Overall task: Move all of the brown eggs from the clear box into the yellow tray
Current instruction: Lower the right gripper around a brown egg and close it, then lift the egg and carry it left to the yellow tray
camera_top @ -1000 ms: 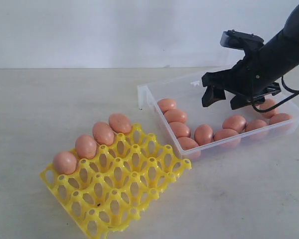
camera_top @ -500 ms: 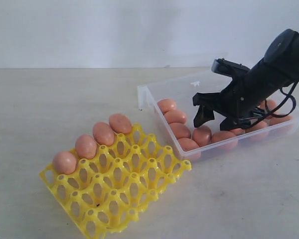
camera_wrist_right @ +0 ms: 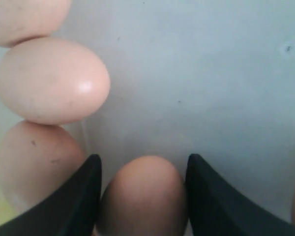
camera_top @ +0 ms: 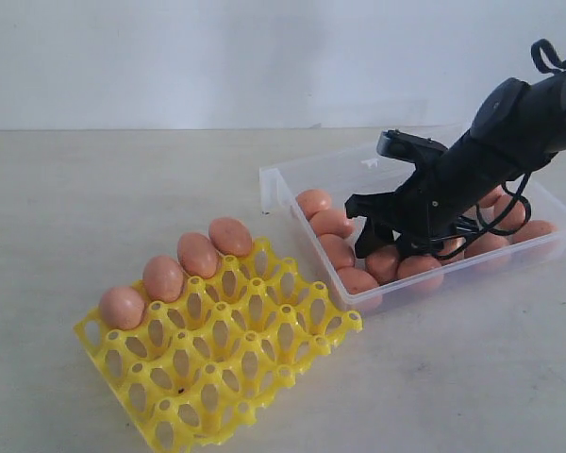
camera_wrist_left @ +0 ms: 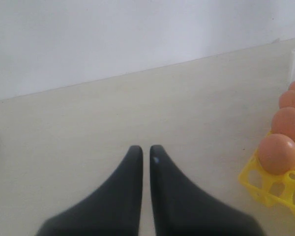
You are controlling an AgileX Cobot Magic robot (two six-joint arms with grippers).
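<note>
The clear box [camera_top: 275,187] sits at the right and holds several brown eggs [camera_top: 331,223] along its left and front walls. My right gripper [camera_top: 374,251] reaches down into it, its fingers closed on either side of one brown egg [camera_wrist_right: 143,196], which fills the gap between them. Two more eggs [camera_wrist_right: 51,81] lie just beside the gripped one. The yellow tray [camera_top: 236,377] lies front left with several eggs [camera_top: 162,277] filling its back row. My left gripper [camera_wrist_left: 145,150] is shut and empty above bare table, with the tray's corner [camera_wrist_left: 270,184] off to one side.
The box's front wall [camera_top: 424,283] stands close under the right arm, whose black cables [camera_top: 509,222] hang over the eggs. A pale wall [camera_top: 217,57] backs the beige table [camera_top: 94,189].
My right arm has come down and leftward into the box. Its jaws, open a second ago, have closed in around an egg near the front wall. The box has shifted slightly.
</note>
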